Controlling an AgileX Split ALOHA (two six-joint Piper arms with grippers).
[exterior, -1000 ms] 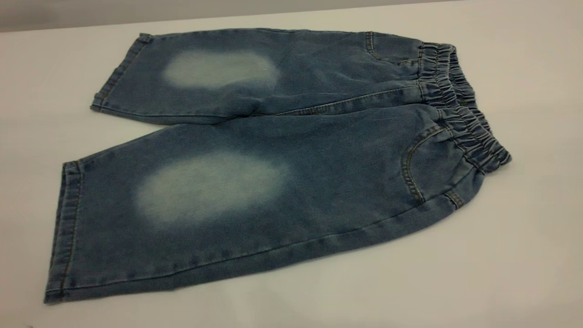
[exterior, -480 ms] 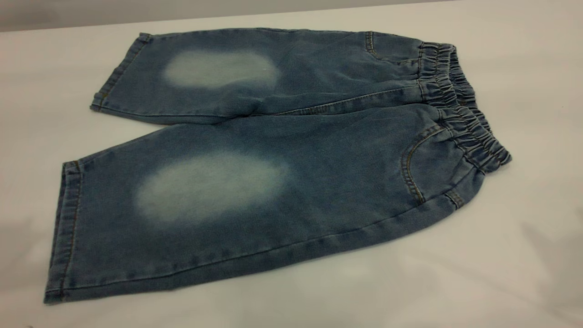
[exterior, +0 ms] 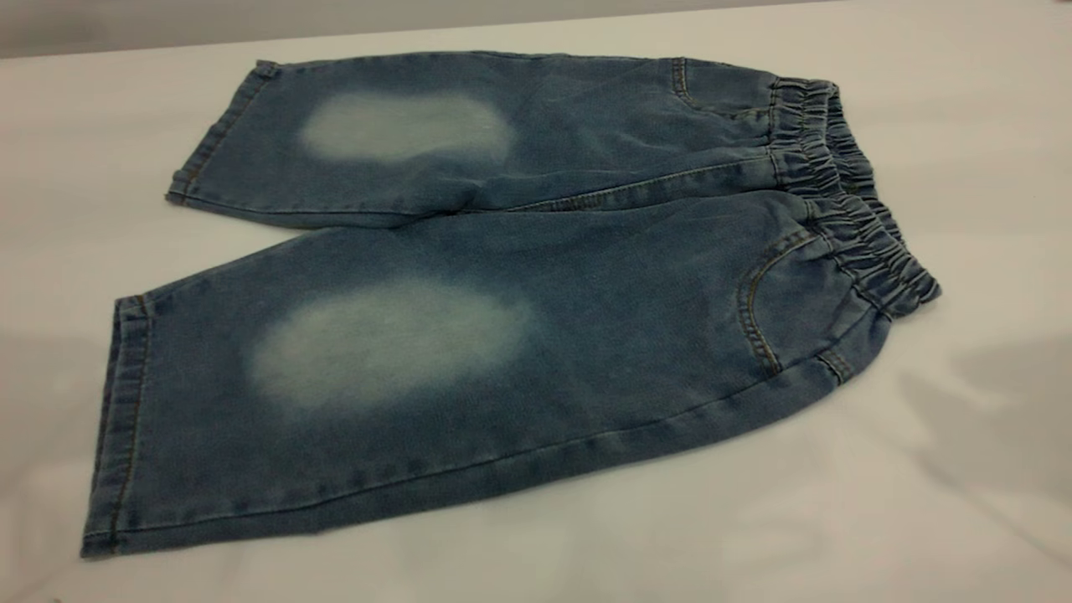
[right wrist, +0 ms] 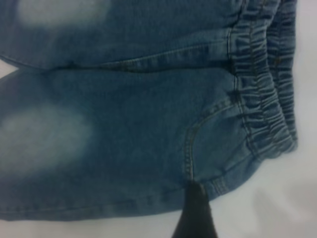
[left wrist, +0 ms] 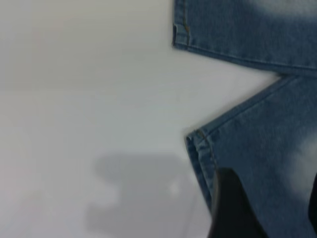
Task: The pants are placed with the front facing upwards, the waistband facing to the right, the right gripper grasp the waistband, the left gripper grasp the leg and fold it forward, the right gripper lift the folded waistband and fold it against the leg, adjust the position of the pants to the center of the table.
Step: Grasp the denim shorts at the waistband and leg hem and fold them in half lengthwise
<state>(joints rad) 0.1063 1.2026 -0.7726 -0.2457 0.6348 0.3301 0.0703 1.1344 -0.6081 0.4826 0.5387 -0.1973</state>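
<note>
Shadows have spread across the surface (exterior: 963, 126) at its near left and right edges since a second ago, while the pants (exterior: 502, 318) lie just as they did; I judge both arms are coming in from above, though neither shows in the exterior view. Nearest lies the near leg (exterior: 377, 394), flat and front up, with its pale oval patch (exterior: 389, 343) and its hem (exterior: 121, 419) at the left. The left wrist view looks down on that hem, and one dark finger of the left hand (left wrist: 267, 206) hangs over the denim beside it, a second just showing at the frame's edge; they stand apart, so this hand reads as released and holds nothing. At the right end, the near pocket (exterior: 766, 301) curves up to the gathered waistband (exterior: 854, 209). In the right wrist view a single dark finger (right wrist: 195, 213) sits over the pants' near side seam close to the waistband corner; I cannot tell whether the right hand is spread or closed. Beyond the crotch seam the far leg (exterior: 402, 142) splays away, its hem (exterior: 222, 134) well apart from the near one. Nothing is grasped yet. The risk I see: the denim lies flat against the surface, so fingers may slide over it or pinch only the top layer, and the fold would then drag crooked.
</note>
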